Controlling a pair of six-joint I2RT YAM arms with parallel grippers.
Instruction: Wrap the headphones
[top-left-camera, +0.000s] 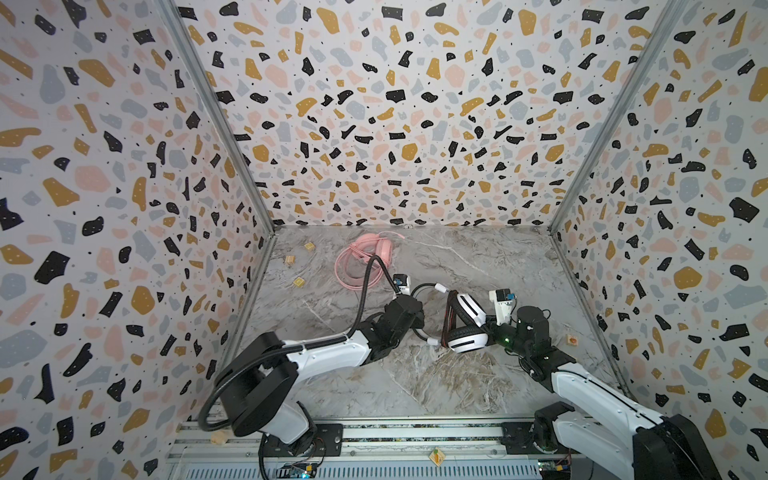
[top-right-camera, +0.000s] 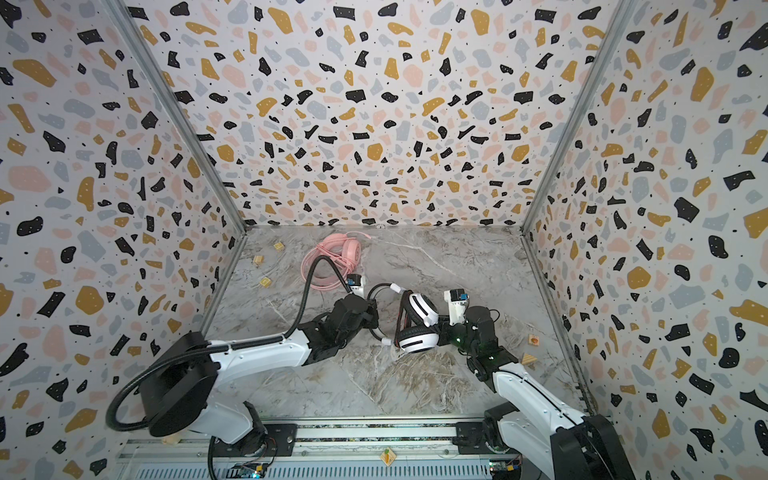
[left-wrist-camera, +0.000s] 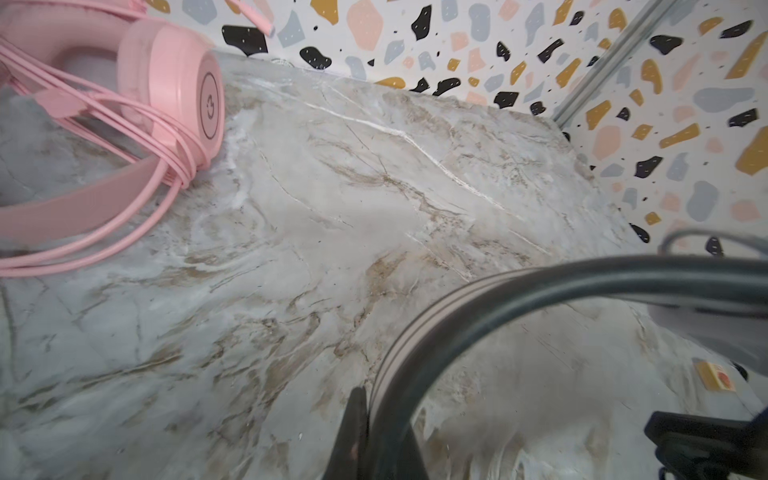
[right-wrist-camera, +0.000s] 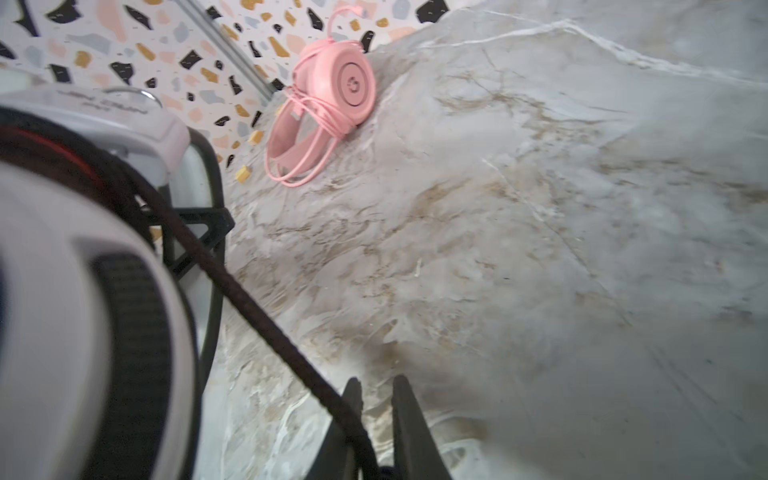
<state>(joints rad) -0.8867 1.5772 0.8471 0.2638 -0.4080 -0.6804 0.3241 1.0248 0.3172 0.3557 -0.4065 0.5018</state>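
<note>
black cord (right-wrist-camera: 266, 323) ends hidden between the right jaws.

Lab booth — printed walls (top-left-camera: 374, 124), mounting rail (top-left-camera: 415, 433)

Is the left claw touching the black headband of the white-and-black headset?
Touching. The left wrist view shows the left claw shut on the black headband, which runs between its jaws.

A grey marble-patterned table (top-left-camera: 457, 257) stands inside terrazzo-print walls (top-left-camera: 395, 104). Near its left edge lie a wooden block (top-left-camera: 289, 260), a second block (top-left-camera: 309, 246) and a third block (top-left-camera: 299, 282). A picture tile (top-left-camera: 572, 340) lies near the right edge. A carrot tile (top-left-camera: 437, 457) rests on the front rail (top-left-camera: 415, 434).
</note>
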